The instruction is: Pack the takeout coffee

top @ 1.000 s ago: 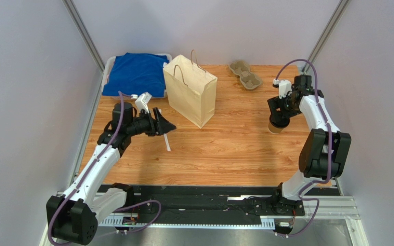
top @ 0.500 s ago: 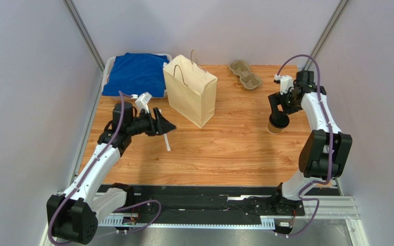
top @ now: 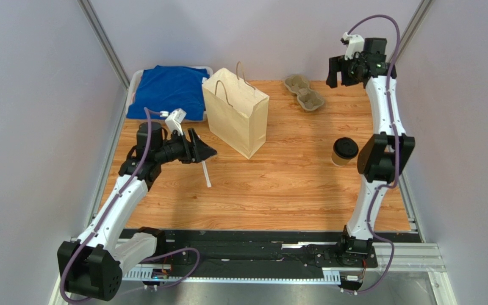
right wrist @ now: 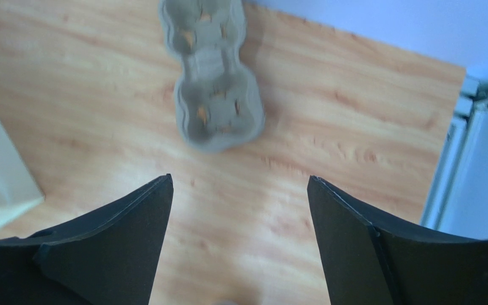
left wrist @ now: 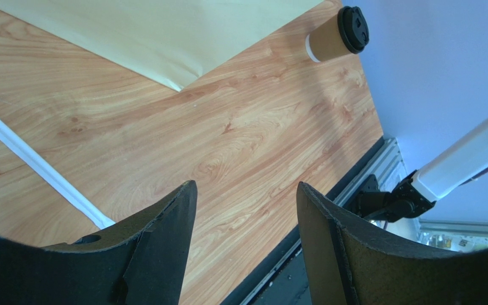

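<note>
The takeout coffee [top: 344,151], a brown paper cup with a black lid, stands upright on the right side of the table; it also shows in the left wrist view as the cup [left wrist: 335,35]. Nothing is touching it. My right gripper [top: 334,75] hangs high near the back right corner, open and empty, well away from the cup; in its own view the gripper [right wrist: 240,184] looks down on the wood and the grey cup tray. My left gripper [top: 208,152] is open and empty just left of the paper bag [top: 236,111], and from its wrist camera the gripper [left wrist: 246,190] sees the table, the bag and the cup.
A grey pulp cup tray [top: 303,92] lies at the back, right of the bag, and shows below the right gripper as the tray [right wrist: 218,82]. A thin white straw [top: 206,173] lies under the left gripper. A blue cloth [top: 167,91] fills a bin at the back left.
My right gripper has left the cup and swung up and back towards the far right corner. The cup stays standing on the table. The left arm has barely moved.
</note>
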{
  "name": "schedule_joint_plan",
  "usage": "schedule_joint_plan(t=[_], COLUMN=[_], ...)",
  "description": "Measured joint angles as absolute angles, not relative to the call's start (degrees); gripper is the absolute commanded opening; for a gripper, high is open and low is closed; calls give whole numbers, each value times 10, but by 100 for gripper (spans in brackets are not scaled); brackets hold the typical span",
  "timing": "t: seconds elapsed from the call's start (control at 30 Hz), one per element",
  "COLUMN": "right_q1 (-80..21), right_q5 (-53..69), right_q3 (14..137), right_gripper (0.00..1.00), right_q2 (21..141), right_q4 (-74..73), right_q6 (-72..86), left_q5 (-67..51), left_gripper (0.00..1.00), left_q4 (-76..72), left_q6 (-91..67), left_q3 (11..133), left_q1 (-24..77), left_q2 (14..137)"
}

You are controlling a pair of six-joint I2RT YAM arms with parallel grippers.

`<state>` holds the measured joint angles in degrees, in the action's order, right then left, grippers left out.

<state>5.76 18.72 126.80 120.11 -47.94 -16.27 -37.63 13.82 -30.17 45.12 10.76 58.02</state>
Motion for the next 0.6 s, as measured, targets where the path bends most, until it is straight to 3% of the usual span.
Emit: schedule_joint_plan(t=[0.23, 0.6], right_q1=[36, 29], right_q5=[168, 137], right_q3=[1331, 1330], right_gripper=[77, 75], right_q2=[1346, 1426], right_q4=[-422, -342], right_q6=[-108, -99], left_q5=[-378, -381], left_gripper=[68, 68], left_q4=[146, 157], left_q6=[-292, -282], left_q3=[452, 452], left_q1=[87, 76], left_q2=[578, 573])
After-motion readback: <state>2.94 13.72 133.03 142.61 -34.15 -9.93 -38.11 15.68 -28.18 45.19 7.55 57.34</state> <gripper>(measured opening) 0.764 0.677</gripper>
